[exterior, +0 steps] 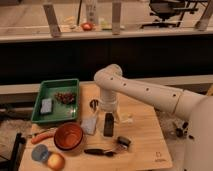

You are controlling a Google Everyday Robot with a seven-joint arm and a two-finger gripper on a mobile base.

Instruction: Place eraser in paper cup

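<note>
the wooden counter (145, 150) carried everything. the white arm (150, 95) reached down over its middle. a green tray (55, 86) sat at the left, with a red bowl (68, 136) in front of it. the pincer (108, 124) hung low beside a pale paper cup (90, 125); how far it was open could not be told. the eraser could not be picked out.

Warm, dim, yellowish light lies over the whole scene. The wooden counter (145, 141) is lit from above and is the brightest part, and the white arm (150, 93) carries a soft sheen along its upper side. The gripper (108, 119) hangs low over the middle of the counter, dark in the arm's own shade. Behind, the wall under the far ledge (150, 34) is almost black, the ground beyond pale and washed out
</note>
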